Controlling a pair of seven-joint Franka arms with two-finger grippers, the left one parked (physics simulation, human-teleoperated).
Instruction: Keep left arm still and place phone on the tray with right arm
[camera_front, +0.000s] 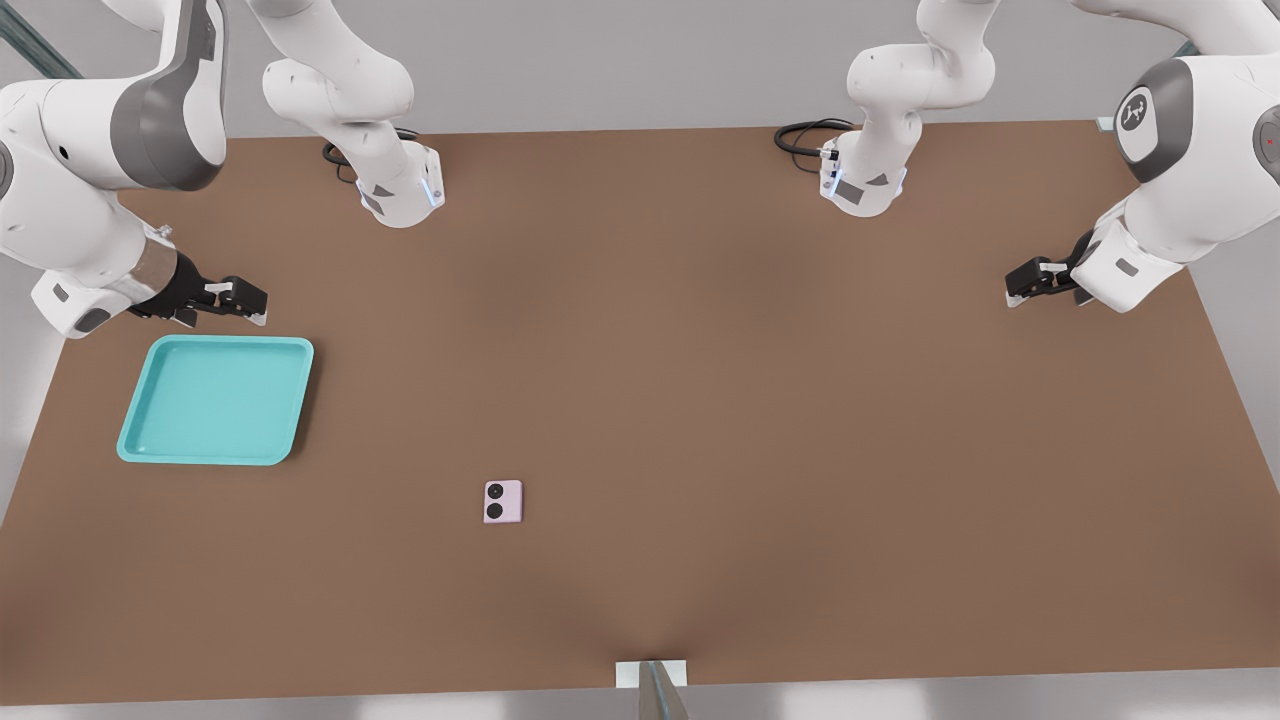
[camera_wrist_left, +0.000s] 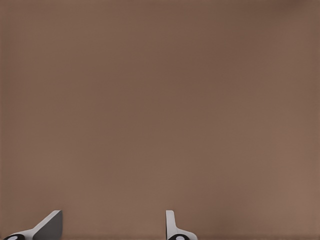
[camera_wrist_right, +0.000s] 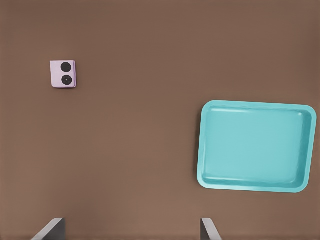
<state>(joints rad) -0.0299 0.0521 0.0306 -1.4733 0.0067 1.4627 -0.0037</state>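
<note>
front view: right arm's gripper (camera_front: 232, 300) hangs at the front view's left, above the table (camera_front: 700, 400) just past the far edge of the tray (camera_front: 290, 400), holding nothing. phone (camera_front: 503, 501) lies flat on the table, lenses up, well apart from the tray toward the front view's right and nearer the camera. tray has nothing in it. judgement: task not started, step in hand is the reach to the phone. right wrist view: two fingertips (camera_wrist_right: 50, 229) show at the frame edge with a wide gap between them and bare table in that gap, so fingers are spread, nothing gripped. phone (camera_wrist_right: 63, 74) and tray (camera_wrist_right: 210, 145) both in frame, clearly separated, neither between the fingers. left wrist view: only bare table and that arm's own fingertips, nothing useful. how to do it well, as i read it: move across over the phone first, staying high enough to clear the tray rim, then square the fingers to two opposite edges of the slab. it's thin and flat, so descend till the tips nearly touch the table and close on the sides, not the top face. risk is skidding it or a corner pinch that twists it. lift straight up before heading to the tray.
</note>
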